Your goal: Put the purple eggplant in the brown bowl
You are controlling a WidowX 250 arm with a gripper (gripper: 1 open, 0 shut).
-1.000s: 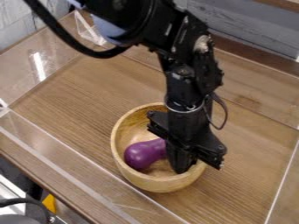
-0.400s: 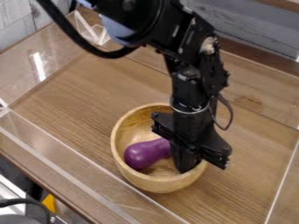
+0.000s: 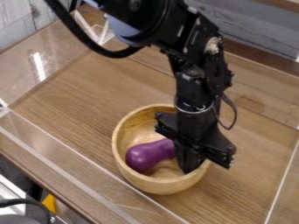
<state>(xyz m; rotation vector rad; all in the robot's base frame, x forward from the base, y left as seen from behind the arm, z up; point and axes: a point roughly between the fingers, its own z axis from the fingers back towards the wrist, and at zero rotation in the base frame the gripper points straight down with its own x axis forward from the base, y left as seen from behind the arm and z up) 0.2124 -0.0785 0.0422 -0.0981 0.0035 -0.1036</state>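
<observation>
The purple eggplant (image 3: 147, 156) lies on its side inside the brown bowl (image 3: 119, 133), fat end toward the left. Its right end disappears behind my gripper (image 3: 191, 164). The gripper points straight down into the right half of the bowl, its black fingers beside that end of the eggplant. The fingertips themselves are hidden low against the bowl's inner wall.
The bowl stands on a wooden tabletop (image 3: 93, 96) enclosed by low clear plastic walls (image 3: 47, 140). My black arm (image 3: 193, 70) rises from the bowl toward the upper left. Bare wood lies left of and behind the bowl.
</observation>
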